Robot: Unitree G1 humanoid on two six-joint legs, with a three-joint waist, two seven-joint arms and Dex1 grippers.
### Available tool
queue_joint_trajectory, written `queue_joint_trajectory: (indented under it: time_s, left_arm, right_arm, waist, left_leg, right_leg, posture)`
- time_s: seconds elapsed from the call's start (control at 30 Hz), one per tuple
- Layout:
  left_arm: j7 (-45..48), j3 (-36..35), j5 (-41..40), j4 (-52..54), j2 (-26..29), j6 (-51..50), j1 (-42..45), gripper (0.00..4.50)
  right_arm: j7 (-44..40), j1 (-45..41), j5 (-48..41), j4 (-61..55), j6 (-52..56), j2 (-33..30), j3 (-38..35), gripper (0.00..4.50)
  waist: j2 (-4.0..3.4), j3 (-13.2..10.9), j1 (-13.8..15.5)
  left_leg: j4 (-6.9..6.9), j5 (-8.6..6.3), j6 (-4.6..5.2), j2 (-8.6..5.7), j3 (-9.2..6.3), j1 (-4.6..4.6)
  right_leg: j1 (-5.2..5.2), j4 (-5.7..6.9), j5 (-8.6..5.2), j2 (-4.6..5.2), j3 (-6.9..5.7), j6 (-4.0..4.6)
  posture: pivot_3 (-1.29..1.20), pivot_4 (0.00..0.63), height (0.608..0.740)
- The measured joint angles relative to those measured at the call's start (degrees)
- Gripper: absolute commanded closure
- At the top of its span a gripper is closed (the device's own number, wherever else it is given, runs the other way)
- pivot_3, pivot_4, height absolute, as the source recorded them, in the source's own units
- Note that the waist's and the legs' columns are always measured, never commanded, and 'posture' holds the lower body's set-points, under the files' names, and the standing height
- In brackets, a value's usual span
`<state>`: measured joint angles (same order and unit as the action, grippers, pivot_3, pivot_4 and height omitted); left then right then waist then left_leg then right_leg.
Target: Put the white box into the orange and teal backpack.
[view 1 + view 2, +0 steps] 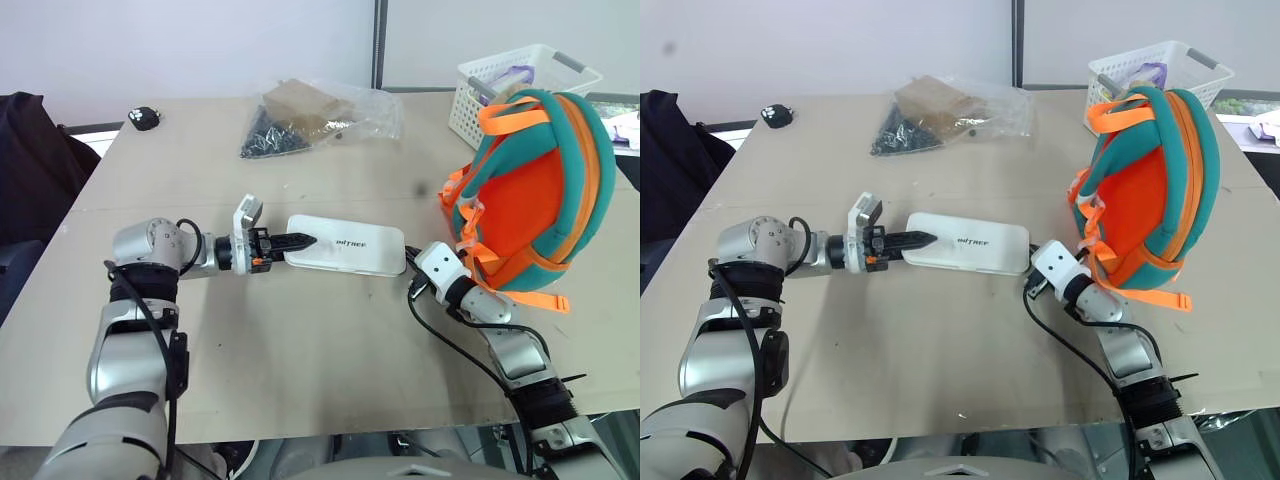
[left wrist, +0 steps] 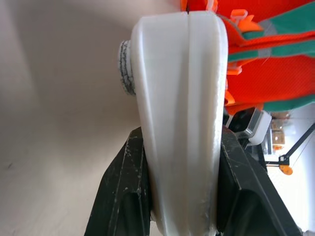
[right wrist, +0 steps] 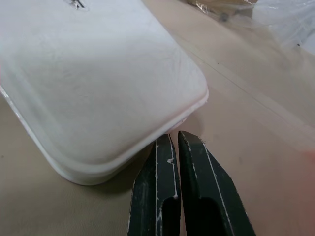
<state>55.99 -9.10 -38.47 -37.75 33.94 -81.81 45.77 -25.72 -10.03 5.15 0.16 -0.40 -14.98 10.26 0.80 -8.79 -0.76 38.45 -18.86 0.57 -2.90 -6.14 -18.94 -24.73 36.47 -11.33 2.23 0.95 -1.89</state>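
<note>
My left gripper (image 1: 300,242) is clamped on the left end of the white box (image 1: 350,245), which is held lengthwise above the table (image 1: 300,360) toward the backpack (image 1: 530,190); my right gripper (image 3: 179,142), closed, nudges its right end.

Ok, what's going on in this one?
The robot is working on the white box, which is held flat just above the table. Its left pincer is clamped on the box's left end. The right pincer is shut, its tips at the box's other end, by the edge. The orange and teal backpack stands just right of the box, which is not in it yet.
</note>
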Motion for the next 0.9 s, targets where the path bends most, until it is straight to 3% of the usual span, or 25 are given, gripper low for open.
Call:
queue_joint_trajectory:
  time_s: [0.03,0.13,0.23,0.37,0.57,0.73,0.83,0.9]
  left_arm:
    - [-0.2,-0.96,-0.06,0.0,-0.05,0.03,-0.56,3.58]
    - [-1.56,-4.16,-0.68,0.03,-0.41,0.01,-1.7,3.58]
    - [-4.35,-8.74,-1.74,0.03,-0.39,-0.04,-2.81,3.58]
    - [-8.96,-17.94,-3.19,0.3,1.23,0.39,-4.27,3.58]
    - [-14.27,-29.2,-7.28,3.89,0.01,0.94,-5.4,3.58]
    - [-19.17,-34.02,-10.83,7.33,-4.13,1.56,-5.25,3.58]
    - [-21.59,-35.22,-12.1,8.82,-5.49,1.81,-5.28,3.58]
    - [-23.0,-35.86,-13.04,9.81,-6.67,2.07,-5.29,3.58]
  right_arm:
    - [-0.19,1.11,-1.17,-1.66,-0.05,0.05,-0.27,4.5]
    - [-1.87,3.46,-6.03,-9.18,-0.05,1.05,-0.63,3.62]
    - [-2.3,6.67,-11.17,-16.93,1.43,2.33,-1.21,2.2]
    - [3.5,12.05,-13.79,-23.96,1.61,6.59,-5.46,0.37]
    - [13.17,11.22,-17.39,-27.24,6.99,13.5,-10.34,0.37]
    - [21.48,-3.19,-21.93,-20.49,10.33,18.49,-16.31,0.37]
    - [23.58,-10.33,-23.32,-14.34,9.94,19.2,-19.04,0.37]
    - [24.55,-14.99,-23.75,-9.7,8.88,19.29,-20.65,0.89]
  waist:
    - [0.0,0.0,-0.13]
    - [0.0,-0.01,-0.33]
    - [0.01,-0.01,-0.48]
    - [0.05,-0.05,-0.52]
    - [0.05,-0.08,-0.11]
    - [0.07,-0.08,-0.21]
    - [0.08,-0.07,-0.43]
    - [0.08,-0.07,-0.72]
  left_leg:
    - [-0.01,0.0,0.0,0.0,0.0,0.0]
    - [-0.01,0.02,-0.04,0.07,-0.01,0.01]
    - [-0.01,0.03,-0.07,0.1,-0.03,0.01]
    - [-0.05,0.04,-0.1,0.11,-0.05,0.0]
    - [-0.04,0.05,-0.12,0.05,-0.04,-0.11]
    - [-0.05,0.06,-0.13,0.06,-0.04,-0.14]
    - [0.0,0.09,-0.17,0.05,-0.01,-0.68]
    - [0.06,0.12,-0.19,0.05,-0.03,-0.91]
  right_leg:
    - [-0.02,0.0,0.0,0.0,0.01,0.0]
    - [-0.04,0.05,0.0,-0.03,0.0,0.0]
    - [-0.05,0.11,0.0,-0.04,0.03,0.0]
    - [-0.16,0.18,-0.01,-0.03,0.06,0.01]
    - [-0.24,0.18,0.0,0.04,0.11,0.02]
    - [-0.31,0.21,0.01,0.03,0.1,0.04]
    - [-0.84,0.31,0.04,0.03,0.13,0.09]
    - [-1.05,0.31,0.08,0.04,0.09,0.13]
  posture:
    - [0.0,0.15,0.74]
    - [0.0,0.15,0.74]
    - [0.0,0.15,0.74]
    - [0.0,0.15,0.74]
    - [0.0,0.15,0.74]
    - [0.0,0.15,0.74]
    - [0.0,0.15,0.74]
    - [0.0,0.15,0.74]
